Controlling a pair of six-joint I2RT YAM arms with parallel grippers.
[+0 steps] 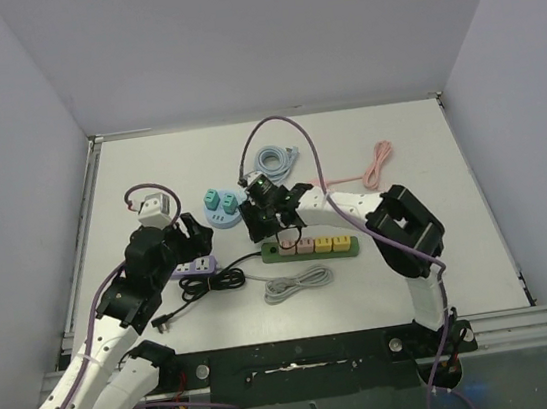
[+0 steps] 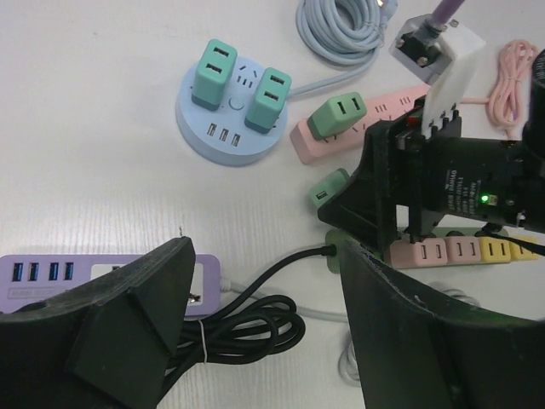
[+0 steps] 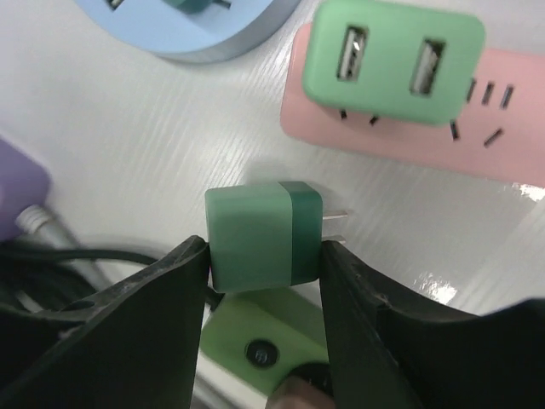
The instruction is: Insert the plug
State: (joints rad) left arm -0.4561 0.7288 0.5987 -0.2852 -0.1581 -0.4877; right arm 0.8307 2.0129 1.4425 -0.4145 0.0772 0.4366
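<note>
The plug [image 3: 264, 234] is a small two-tone green adapter with two metal prongs pointing right in the right wrist view. My right gripper [image 3: 264, 256] has a finger pressed against each side of it, so it is shut on the plug. Just below it is the end of the green power strip [image 3: 255, 328], which carries pink and yellow sockets [image 2: 460, 250]. From the left wrist view the plug [image 2: 328, 189] shows beside the right arm's black fingers. My left gripper [image 2: 266, 281] hangs open over a bundled black cable [image 2: 247, 319], holding nothing.
A pink power strip [image 3: 511, 128] holds a green USB charger [image 3: 392, 60]. A round blue hub [image 2: 230, 119] carries two more chargers. A purple USB strip [image 2: 51, 273] lies at the left. Coiled grey [image 1: 299, 284], light blue [image 1: 276, 159] and pink [image 1: 374, 164] cables lie around.
</note>
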